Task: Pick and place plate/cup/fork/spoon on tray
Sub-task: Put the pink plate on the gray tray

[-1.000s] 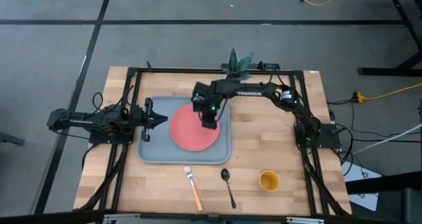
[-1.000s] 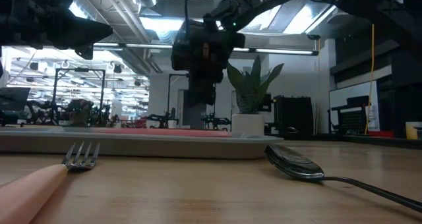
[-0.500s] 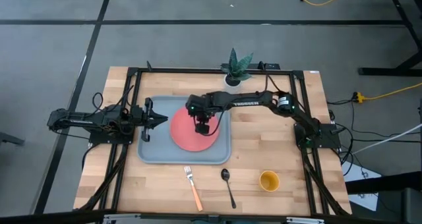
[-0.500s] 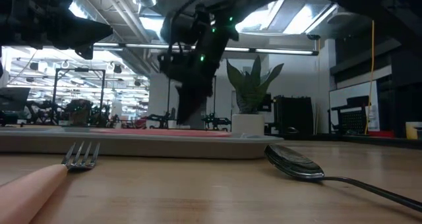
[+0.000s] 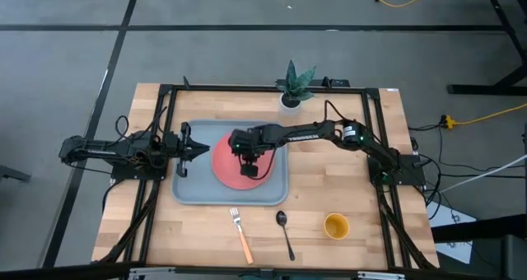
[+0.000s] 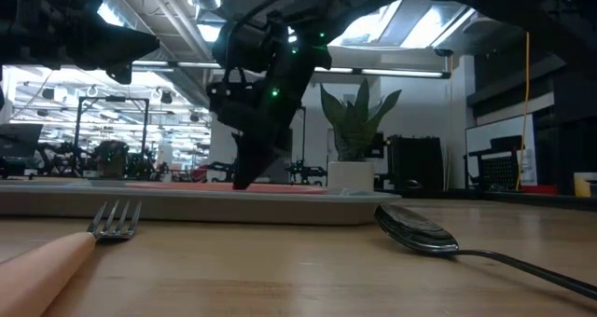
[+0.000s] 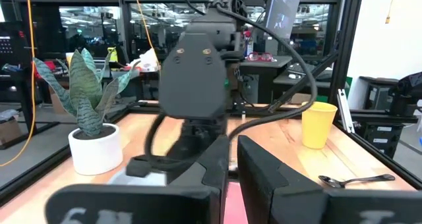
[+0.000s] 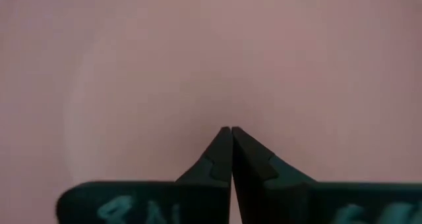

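Since 1 s ago the right gripper (image 5: 251, 170) has shifted slightly toward the plate's centre and dropped lower; plate (image 5: 229, 162), fork, spoon and cup haven't shifted.

Right wrist view: fingers (image 8: 221, 151) pressed tip to tip, nothing between them, pink plate surface filling everything beyond. So the gripper's closed and empty, pointing down at the plate's middle. From the low view I can't tell if the tips touch it.

Plate already sits in the grey-blue tray (image 5: 188, 193), roughly centred, slightly toward the right side.

Left gripper (image 5: 200, 149) waits at the tray's left rim, fingers (image 7: 260, 174) nearly together with a narrow gap, holding nothing.

What's left lies on bare wood in front of the tray: fork (image 5: 240, 235), tines toward the tray, handle running away from it, slightly angled; spoon (image 5: 285, 233) just right of it, bowl toward the tray, long axis approx. parallel to the fork; cup (image 5: 335, 226) further right, upright.

Judgement: all three lie toward the table's front from the right gripper, and right of the tray's middle, so the right arm looks nearer. The cutlery's long axes run front-to-back, so the fingers would need to close across them, left-right.
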